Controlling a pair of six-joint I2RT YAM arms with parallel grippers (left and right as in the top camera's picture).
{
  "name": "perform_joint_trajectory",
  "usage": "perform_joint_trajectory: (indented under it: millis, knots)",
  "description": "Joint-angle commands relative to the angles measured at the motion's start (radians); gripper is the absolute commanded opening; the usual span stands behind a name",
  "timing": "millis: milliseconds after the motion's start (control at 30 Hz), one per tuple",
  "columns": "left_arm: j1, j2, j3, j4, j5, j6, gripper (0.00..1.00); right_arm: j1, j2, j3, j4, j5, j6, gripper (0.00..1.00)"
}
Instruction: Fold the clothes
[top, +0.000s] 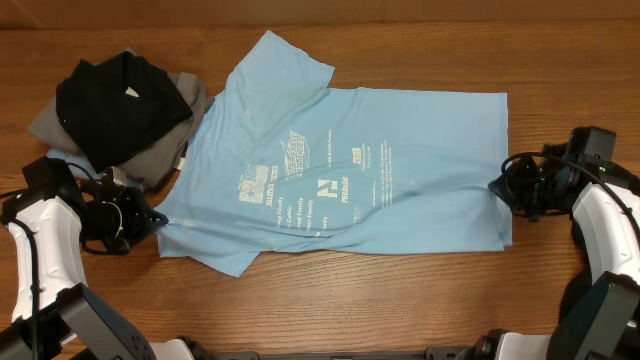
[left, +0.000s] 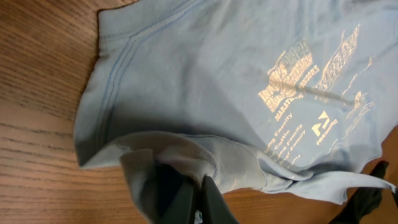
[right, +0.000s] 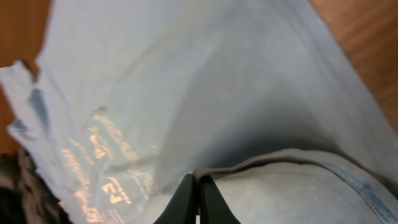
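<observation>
A light blue T-shirt (top: 350, 170) with white lettering lies spread across the middle of the table, collar end to the left and hem to the right. My left gripper (top: 152, 218) is at its lower left corner by the sleeve. In the left wrist view that gripper (left: 200, 186) is shut on a raised fold of the shirt (left: 217, 74). My right gripper (top: 498, 186) is at the hem's edge on the right. In the right wrist view it (right: 197, 182) is shut on the lifted hem of the shirt (right: 186, 81). Wrinkles run between the two grips.
A black garment (top: 115, 95) lies on top of a grey one (top: 165, 150) in a heap at the back left, touching the shirt's left side. Bare wooden table (top: 400, 290) shows along the front and at both ends.
</observation>
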Motion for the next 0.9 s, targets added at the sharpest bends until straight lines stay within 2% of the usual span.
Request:
perform_joint_trajectory:
  millis: [0,233,300,333,400,633,733,767,867]
  knots:
    - [-0.008,-0.003,0.019,0.023,0.034,0.02,0.05,0.004,-0.018,0.024,0.051,-0.093,0.001,0.04]
    - [-0.008,-0.003,0.019,0.063,0.034,0.019,0.11,0.004,-0.018,0.024,0.126,-0.077,0.005,0.04]
    - [-0.008,-0.003,0.019,0.06,0.034,0.019,0.22,0.004,-0.018,0.024,0.125,-0.078,0.005,0.04]
    - [-0.012,-0.003,0.019,0.045,0.034,0.021,0.37,0.004,-0.018,0.024,0.123,-0.077,0.005,0.04]
    - [-0.028,-0.003,0.019,0.011,0.042,0.05,0.42,0.004,-0.018,0.024,0.119,-0.078,0.005,0.04]
    - [-0.185,-0.003,0.013,-0.126,0.024,0.161,0.44,0.004,-0.018,0.024,0.101,-0.078,0.005,0.04]
    - [-0.304,-0.003,-0.017,-0.12,-0.068,0.132,0.46,0.004,-0.018,0.024,0.096,-0.078,0.005,0.04]
    - [-0.382,-0.002,-0.046,-0.092,-0.138,0.093,0.45,0.004,-0.018,0.024,0.093,-0.078,0.005,0.04]
    - [-0.494,-0.002,-0.095,-0.033,-0.249,0.027,0.45,0.004,-0.018,0.024,0.093,-0.078,0.005,0.04]
